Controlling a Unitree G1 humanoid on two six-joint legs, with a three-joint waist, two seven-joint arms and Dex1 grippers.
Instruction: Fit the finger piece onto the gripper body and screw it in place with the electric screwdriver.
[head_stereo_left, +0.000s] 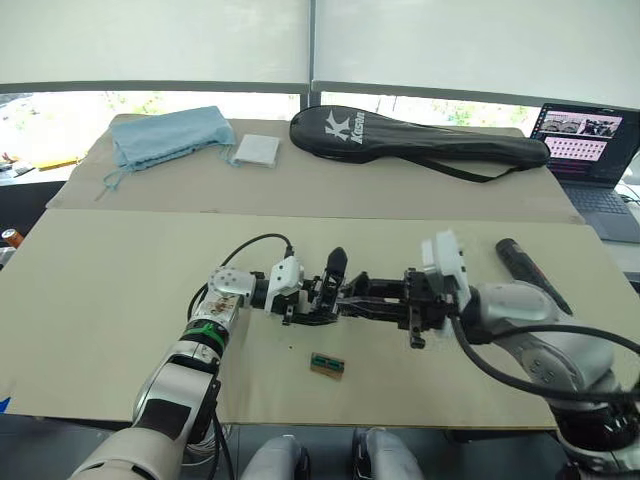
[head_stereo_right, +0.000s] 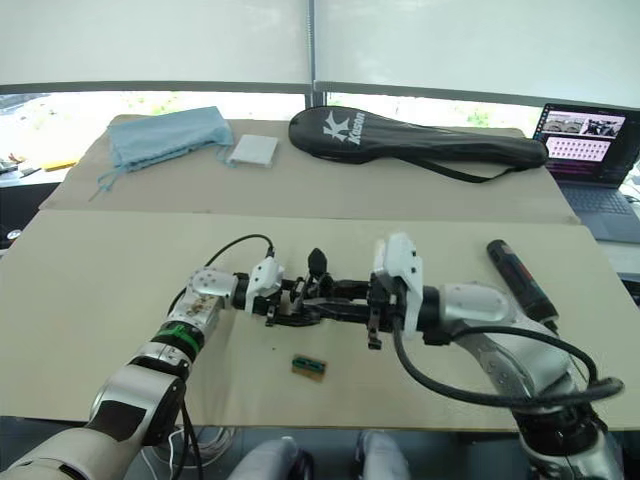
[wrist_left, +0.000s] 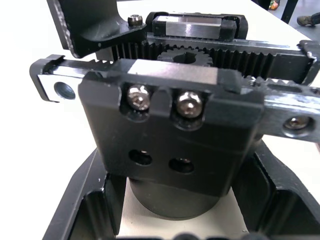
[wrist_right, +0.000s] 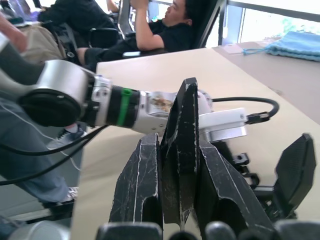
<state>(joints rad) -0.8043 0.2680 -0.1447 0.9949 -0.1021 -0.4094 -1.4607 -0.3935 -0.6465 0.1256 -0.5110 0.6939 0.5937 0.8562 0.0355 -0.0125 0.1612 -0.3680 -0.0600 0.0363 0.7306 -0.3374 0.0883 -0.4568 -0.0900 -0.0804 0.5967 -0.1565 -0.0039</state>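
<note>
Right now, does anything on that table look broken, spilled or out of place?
Nothing looks spilled or broken. The gripper body has two bare screw holes. The right gripper pinches the finger piece beside it, not yet fitted. The electric screwdriver lies unused nearby.

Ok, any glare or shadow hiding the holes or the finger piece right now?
Left wrist view: glints on the two screw heads of the gripper body, the two holes under them dark but plain. Right wrist view: finger piece evenly lit, bright window behind. Eye views: table evenly lit, no hard shadows.
</note>
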